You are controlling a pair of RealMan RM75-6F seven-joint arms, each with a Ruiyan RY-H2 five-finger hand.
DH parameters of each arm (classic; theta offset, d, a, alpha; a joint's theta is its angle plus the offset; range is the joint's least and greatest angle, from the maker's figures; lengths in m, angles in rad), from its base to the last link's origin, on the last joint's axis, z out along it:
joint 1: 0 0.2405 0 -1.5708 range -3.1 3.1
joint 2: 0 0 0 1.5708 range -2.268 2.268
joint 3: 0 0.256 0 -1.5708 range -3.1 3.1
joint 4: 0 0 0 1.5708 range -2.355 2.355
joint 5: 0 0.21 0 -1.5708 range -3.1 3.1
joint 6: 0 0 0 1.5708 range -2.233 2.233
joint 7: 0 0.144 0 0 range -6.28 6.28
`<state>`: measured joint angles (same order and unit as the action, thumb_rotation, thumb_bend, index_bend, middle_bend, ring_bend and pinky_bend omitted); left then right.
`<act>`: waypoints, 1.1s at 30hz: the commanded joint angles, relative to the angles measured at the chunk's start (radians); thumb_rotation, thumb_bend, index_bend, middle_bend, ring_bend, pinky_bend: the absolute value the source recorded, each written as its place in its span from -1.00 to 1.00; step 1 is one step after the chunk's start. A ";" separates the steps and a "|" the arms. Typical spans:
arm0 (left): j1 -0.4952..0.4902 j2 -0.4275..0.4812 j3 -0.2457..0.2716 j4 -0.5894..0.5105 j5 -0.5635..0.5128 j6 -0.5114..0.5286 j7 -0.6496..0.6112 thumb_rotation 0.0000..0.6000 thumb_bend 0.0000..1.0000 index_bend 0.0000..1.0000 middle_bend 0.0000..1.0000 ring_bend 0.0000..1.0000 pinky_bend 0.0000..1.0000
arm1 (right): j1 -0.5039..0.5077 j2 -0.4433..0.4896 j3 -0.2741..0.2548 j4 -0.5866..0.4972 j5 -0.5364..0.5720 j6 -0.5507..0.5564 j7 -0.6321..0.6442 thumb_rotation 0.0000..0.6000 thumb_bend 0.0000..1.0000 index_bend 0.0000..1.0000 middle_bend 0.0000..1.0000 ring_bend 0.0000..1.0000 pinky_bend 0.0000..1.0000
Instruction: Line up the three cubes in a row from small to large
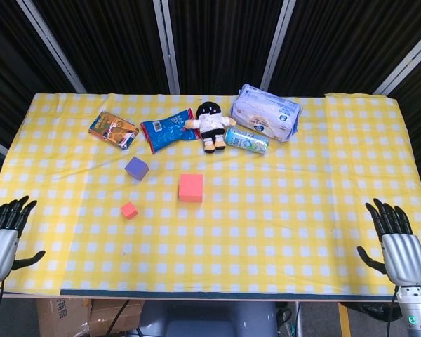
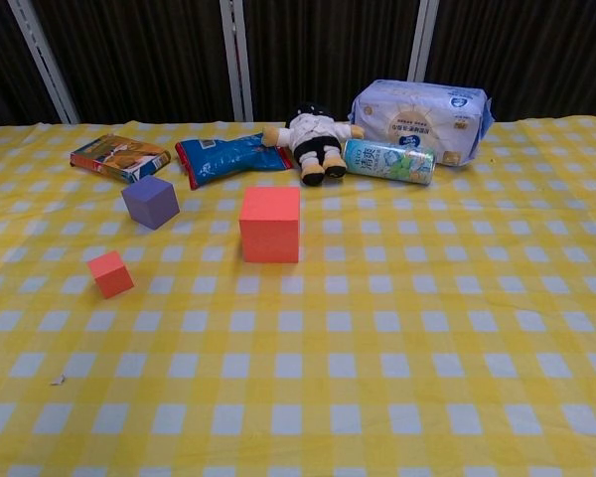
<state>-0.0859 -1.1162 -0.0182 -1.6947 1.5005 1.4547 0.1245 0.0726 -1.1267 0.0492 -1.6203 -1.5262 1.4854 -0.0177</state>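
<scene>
Three cubes lie apart on the yellow checked tablecloth (image 1: 281, 210). The small red cube (image 1: 129, 210) (image 2: 110, 273) is nearest the front left. Behind it stands the mid-sized purple cube (image 1: 136, 168) (image 2: 150, 202). The large red cube (image 1: 191, 187) (image 2: 270, 224) sits to their right, near the middle. My left hand (image 1: 1, 239) hangs off the front left corner, fingers spread, holding nothing. My right hand (image 1: 396, 242) is at the front right corner, also spread and empty. Neither hand appears in the chest view.
Along the back lie a snack packet (image 1: 113, 130), a blue chip bag (image 1: 167, 130), a small doll (image 1: 210, 125), a can on its side (image 1: 246, 140) and a pack of tissues (image 1: 266, 112). A cardboard box (image 1: 70, 316) sits under the table.
</scene>
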 commanded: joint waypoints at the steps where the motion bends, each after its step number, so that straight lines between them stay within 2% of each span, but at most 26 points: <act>1: -0.033 0.007 -0.022 -0.006 -0.011 -0.035 0.024 1.00 -0.70 -1.00 -1.00 -1.00 -1.00 | -0.002 0.003 -0.001 -0.004 0.001 0.001 0.006 1.00 -0.31 -1.00 -1.00 -1.00 -1.00; 7: -0.148 0.024 -0.098 -0.016 -0.053 -0.148 0.111 1.00 -0.69 -1.00 -1.00 -1.00 -1.00 | 0.002 0.007 -0.001 -0.013 0.009 -0.013 0.028 1.00 -0.31 -1.00 -1.00 -1.00 -1.00; 11: -0.257 0.008 -0.168 -0.012 -0.148 -0.278 0.155 1.00 -0.70 -1.00 -1.00 -1.00 -1.00 | 0.007 0.012 -0.004 -0.018 0.007 -0.028 0.038 1.00 -0.31 -1.00 -1.00 -1.00 -1.00; 17: -0.425 -0.048 -0.236 0.084 -0.284 -0.469 0.250 1.00 -0.70 -1.00 -1.00 -1.00 -1.00 | 0.012 0.021 -0.003 -0.028 0.022 -0.047 0.069 1.00 -0.31 -1.00 -1.00 -1.00 -1.00; 19: -0.484 -0.079 -0.249 0.139 -0.328 -0.534 0.274 1.00 -0.69 -0.97 -1.00 -1.00 -1.00 | 0.014 0.027 0.000 -0.033 0.033 -0.056 0.081 1.00 -0.31 -1.00 -1.00 -1.00 -1.00; 24: -0.592 -0.160 -0.264 0.270 -0.391 -0.637 0.307 1.00 -0.69 -0.75 -1.00 -1.00 -1.00 | 0.019 0.034 0.004 -0.039 0.051 -0.074 0.098 1.00 -0.31 -1.00 -1.00 -1.00 -1.00; 33: -0.757 -0.316 -0.257 0.515 -0.477 -0.787 0.352 1.00 -0.68 -0.74 -1.00 -1.00 -1.00 | 0.026 0.042 0.005 -0.045 0.058 -0.091 0.123 1.00 -0.31 -1.00 -1.00 -1.00 -1.00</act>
<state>-0.7975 -1.3863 -0.2761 -1.2332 1.0553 0.7093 0.4610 0.0978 -1.0849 0.0540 -1.6651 -1.4693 1.3948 0.1041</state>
